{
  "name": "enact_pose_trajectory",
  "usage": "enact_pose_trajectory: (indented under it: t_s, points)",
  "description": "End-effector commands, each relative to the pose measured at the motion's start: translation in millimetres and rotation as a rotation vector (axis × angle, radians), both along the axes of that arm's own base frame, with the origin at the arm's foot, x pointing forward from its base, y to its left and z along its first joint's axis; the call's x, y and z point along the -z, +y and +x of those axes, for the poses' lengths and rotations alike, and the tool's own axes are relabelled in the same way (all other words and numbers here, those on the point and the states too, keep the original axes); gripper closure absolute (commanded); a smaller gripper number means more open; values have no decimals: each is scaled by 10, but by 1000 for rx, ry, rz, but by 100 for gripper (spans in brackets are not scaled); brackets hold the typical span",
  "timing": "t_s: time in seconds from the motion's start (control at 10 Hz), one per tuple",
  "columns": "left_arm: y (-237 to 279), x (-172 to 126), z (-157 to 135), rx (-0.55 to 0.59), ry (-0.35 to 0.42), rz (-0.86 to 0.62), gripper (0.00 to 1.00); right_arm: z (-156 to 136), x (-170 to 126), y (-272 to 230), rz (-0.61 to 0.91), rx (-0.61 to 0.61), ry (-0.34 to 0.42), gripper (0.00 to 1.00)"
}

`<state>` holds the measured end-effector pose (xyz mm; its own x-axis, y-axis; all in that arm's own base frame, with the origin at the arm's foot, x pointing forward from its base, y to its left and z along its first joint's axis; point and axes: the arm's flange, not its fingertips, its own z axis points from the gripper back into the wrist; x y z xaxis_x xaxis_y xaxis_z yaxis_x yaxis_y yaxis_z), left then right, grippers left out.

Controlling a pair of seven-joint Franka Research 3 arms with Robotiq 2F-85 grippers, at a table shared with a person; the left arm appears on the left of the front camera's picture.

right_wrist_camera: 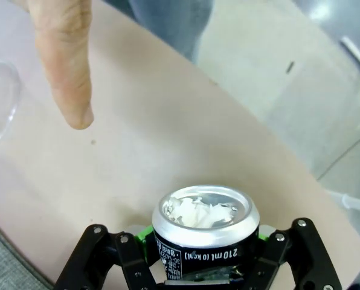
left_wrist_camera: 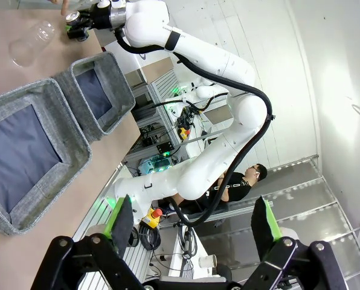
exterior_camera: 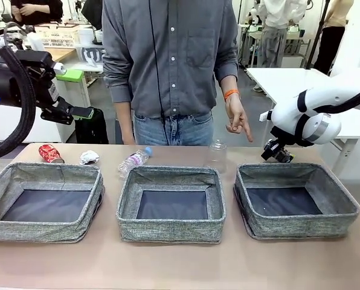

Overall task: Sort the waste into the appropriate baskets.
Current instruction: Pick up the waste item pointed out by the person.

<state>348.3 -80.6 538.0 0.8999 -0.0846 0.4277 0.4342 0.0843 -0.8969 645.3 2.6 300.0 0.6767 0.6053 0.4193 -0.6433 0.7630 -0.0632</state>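
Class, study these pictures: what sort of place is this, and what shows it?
Likely a robotics lab: white robot arms stand at a table with three grey baskets, and cabled electronics sit beside it.

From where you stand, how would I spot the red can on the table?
Find the leftmost grey basket. Just behind its far rim lies the crushed red can. It is the only red piece; the paper wad beside it is white.
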Motion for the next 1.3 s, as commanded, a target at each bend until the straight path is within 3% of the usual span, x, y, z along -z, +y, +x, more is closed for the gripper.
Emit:
enact_pose_trajectory:
  t_s: [0.0,0.1,0.3,0.4,0.6,0.7,0.8,0.9,1.0,1.2]
  points:
    - [-12,-8,-6,7,-23,-10,0,3,-342,-56,-72,39,-40,95]
    - [-12,-8,-6,7,-23,-10,0,-70,-623,-9,-102,42,-62,95]
    - [-12,-8,-6,7,-23,-10,0,-343,-1329,234,-185,155,50,95]
    - [-12,-8,-6,7,-23,-10,0,-469,-1598,312,-161,260,156,95]
    - [-12,-8,-6,7,-23,-10,0,-809,-1989,499,-115,354,177,95]
    - [-12,-8,-6,7,-23,-10,0,-1044,-2032,642,-59,366,100,95]
    - [-12,-8,-6,7,-23,-10,0,-1360,-1992,838,-4,261,6,95]
    - [-12,-8,-6,7,-23,-10,0,-1570,-1915,961,53,101,-15,95]
    - [-12,-8,-6,7,-23,-10,0,-1079,-2185,728,-76,322,113,95]
    - [-12,-8,-6,7,-23,-10,0,-1079,-2185,728,-76,322,113,95]
